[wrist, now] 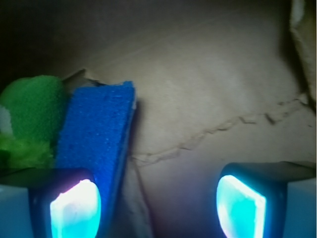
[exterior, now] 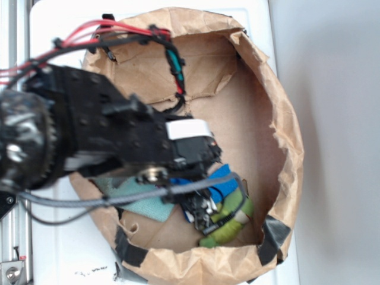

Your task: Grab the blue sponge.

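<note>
Blue foam is what we are after, and the sponge (wrist: 96,131) lies on the floor of the paper bag (exterior: 279,113), pressed against the green plush toy (wrist: 30,119) on its far side. In the exterior view only a strip of the sponge (exterior: 221,178) shows past the arm, with the toy (exterior: 228,222) just below it and a teal cloth (exterior: 139,199) to the left.

We judge the step to be the final approach: the gripper (wrist: 158,206) is down inside the bag but nothing sits between its fingers. They stand wide apart. The left fingertip (wrist: 74,208) overlaps the near end of the sponge in the wrist view; whether it touches we cannot tell. The right fingertip (wrist: 242,203) hangs over bare paper, well clear.

So the sponge is off to one side of the gap, not centred in it. The next move, as we see it, calls for a shift towards the sponge so both fingers straddle it, then a close, taking care not to catch the toy alongside.
</note>
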You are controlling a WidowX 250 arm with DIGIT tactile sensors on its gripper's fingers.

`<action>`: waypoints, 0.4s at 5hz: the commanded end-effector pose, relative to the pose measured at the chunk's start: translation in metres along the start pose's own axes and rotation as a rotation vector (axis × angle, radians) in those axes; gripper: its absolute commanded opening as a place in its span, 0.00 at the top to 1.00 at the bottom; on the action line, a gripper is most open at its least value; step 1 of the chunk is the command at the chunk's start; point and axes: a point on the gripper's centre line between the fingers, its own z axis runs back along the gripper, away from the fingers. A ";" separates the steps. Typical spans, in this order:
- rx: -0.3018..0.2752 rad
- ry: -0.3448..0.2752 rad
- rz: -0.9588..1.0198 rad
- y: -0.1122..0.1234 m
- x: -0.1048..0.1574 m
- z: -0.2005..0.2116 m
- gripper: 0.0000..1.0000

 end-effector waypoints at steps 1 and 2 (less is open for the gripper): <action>-0.041 -0.001 0.028 -0.009 0.028 0.016 0.00; -0.012 -0.023 0.013 -0.010 0.023 0.005 0.00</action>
